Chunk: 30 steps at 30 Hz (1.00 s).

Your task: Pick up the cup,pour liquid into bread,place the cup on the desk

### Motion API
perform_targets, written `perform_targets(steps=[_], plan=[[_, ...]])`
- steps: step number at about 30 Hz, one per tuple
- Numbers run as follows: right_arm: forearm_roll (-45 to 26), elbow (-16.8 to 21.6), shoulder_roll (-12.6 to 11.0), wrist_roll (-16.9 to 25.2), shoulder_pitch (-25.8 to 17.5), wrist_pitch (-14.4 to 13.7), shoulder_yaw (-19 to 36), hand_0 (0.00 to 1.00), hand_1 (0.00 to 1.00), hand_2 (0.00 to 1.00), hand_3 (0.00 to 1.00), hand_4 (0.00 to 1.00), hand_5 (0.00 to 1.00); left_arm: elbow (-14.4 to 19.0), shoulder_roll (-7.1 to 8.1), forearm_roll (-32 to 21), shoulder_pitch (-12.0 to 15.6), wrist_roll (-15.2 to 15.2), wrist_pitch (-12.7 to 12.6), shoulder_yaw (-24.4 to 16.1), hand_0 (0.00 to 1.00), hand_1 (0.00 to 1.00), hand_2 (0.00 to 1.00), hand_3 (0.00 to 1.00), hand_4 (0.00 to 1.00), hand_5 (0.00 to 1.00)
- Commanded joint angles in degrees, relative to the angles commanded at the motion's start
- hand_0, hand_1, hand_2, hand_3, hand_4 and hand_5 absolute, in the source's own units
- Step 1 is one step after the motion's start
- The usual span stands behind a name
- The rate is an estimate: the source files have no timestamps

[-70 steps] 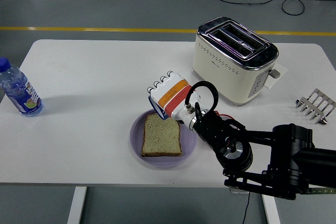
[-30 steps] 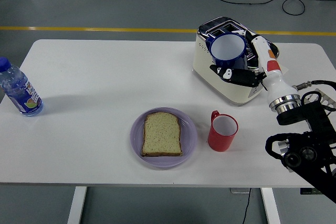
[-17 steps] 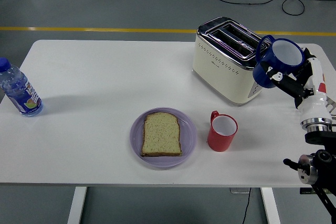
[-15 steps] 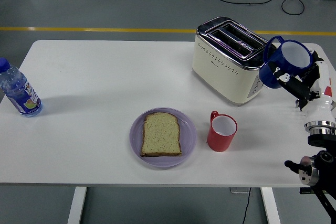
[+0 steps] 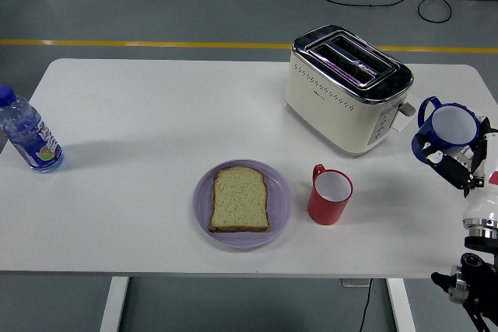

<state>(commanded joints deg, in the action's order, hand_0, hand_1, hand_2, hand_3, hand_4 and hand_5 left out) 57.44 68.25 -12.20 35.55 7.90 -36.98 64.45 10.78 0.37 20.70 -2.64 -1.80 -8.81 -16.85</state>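
Note:
A red cup (image 5: 331,194) stands upright on the white table (image 5: 156,114), just right of a purple plate (image 5: 281,207) with a slice of bread (image 5: 240,199) on it. My right hand (image 5: 465,167) is at the table's right edge, its dark fingers shut around a blue cup (image 5: 451,126) with a white inside. It holds that cup upright, above the table, to the right of the toaster. The left arm is out of view.
A cream and chrome toaster (image 5: 346,87) stands at the back right, between the red cup and the far edge. A water bottle (image 5: 28,135) stands at the far left edge. Cables lie on the floor beyond the table.
My right hand has carried the blue cup from in front of the toaster to the right, out to the table's right edge. The red cup stands where it was.

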Motion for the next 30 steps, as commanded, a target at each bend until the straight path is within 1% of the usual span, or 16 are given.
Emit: perform_targets(steps=[4, 5, 11, 12, 15, 16, 17, 20, 23, 24, 30], plan=[[-1.0, -3.0, 0.7, 0.8, 0.3, 0.0, -0.9, 0.547, 0.472, 0.590, 0.546, 0.593, 0.002, 0.0, -0.01, 0.0, 0.0, 0.0, 0.0, 0.1, 0.645, 0.593, 0.589, 0.525, 0.291, 0.758], [-1.1, -3.3, 0.7, 0.9, 0.3, 0.1, -1.0, 0.527, 0.469, 0.589, 0.551, 0.609, 0.002, 0.0, -0.02, -0.1, 0.0, 0.0, 0.0, 0.1, 0.645, 0.593, 0.589, 0.526, 0.292, 0.759], [-3.2, -7.4, 1.3, 0.8, 2.0, 2.4, -2.8, 0.527, 0.469, 0.589, 0.551, 0.609, 0.002, 0.0, -0.06, -0.2, 0.0, 0.0, 0.0, 0.3, 0.645, 0.593, 0.589, 0.526, 0.292, 0.759], [-3.6, -7.8, 1.4, 0.8, 2.3, 2.7, -3.0, 0.506, 0.464, 0.586, 0.552, 0.631, 0.002, 0.0, -0.06, -0.2, 0.0, 0.0, 0.0, 0.3, 0.645, 0.593, 0.589, 0.525, 0.293, 0.759], [-4.8, -9.7, 1.5, 0.7, 3.2, 3.2, -4.8, 0.506, 0.464, 0.586, 0.552, 0.631, 0.002, 0.0, -0.10, -0.2, 0.0, 0.1, 0.0, 0.3, 0.645, 0.593, 0.589, 0.525, 0.293, 0.759], [-5.0, -10.0, 1.5, 0.7, 3.3, 3.3, -5.1, 0.506, 0.464, 0.586, 0.552, 0.631, 0.002, 0.0, -0.10, -0.3, 0.0, 0.1, 0.0, 0.3, 0.645, 0.593, 0.589, 0.525, 0.293, 0.759], [-5.0, -10.4, 1.6, 0.1, 3.4, 3.7, -5.6, 0.467, 0.457, 0.588, 0.557, 0.653, 0.002, 0.0, -0.12, -0.3, 0.0, 0.1, 0.0, 0.3, 0.645, 0.593, 0.589, 0.525, 0.293, 0.759], [-4.6, -11.9, 1.8, -1.5, 3.8, 5.0, -7.9, 0.467, 0.457, 0.588, 0.557, 0.653, 0.002, 0.0, -0.15, -0.3, 0.1, 0.1, 0.0, 0.2, 0.645, 0.593, 0.589, 0.525, 0.295, 0.760], [-4.4, -12.8, 2.0, -2.1, 4.2, 5.5, -9.0, 0.467, 0.457, 0.588, 0.557, 0.653, 0.002, 0.0, -0.17, -0.3, 0.1, 0.1, 0.0, 0.3, 0.645, 0.593, 0.589, 0.525, 0.295, 0.760], [-4.5, -13.3, 2.1, -2.3, 4.3, 5.7, -9.5, 0.435, 0.453, 0.591, 0.565, 0.668, 0.002, 0.0, -0.19, -0.3, 0.1, 0.1, 0.0, 0.3, 0.646, 0.593, 0.589, 0.524, 0.297, 0.762], [-4.8, -15.0, 2.3, -2.7, 4.7, 5.9, -10.5, 0.441, 0.453, 0.593, 0.568, 0.663, 0.002, 0.0, -0.16, -0.4, 0.0, 0.1, 0.0, 0.3, 0.646, 0.594, 0.590, 0.526, 0.298, 0.761]])
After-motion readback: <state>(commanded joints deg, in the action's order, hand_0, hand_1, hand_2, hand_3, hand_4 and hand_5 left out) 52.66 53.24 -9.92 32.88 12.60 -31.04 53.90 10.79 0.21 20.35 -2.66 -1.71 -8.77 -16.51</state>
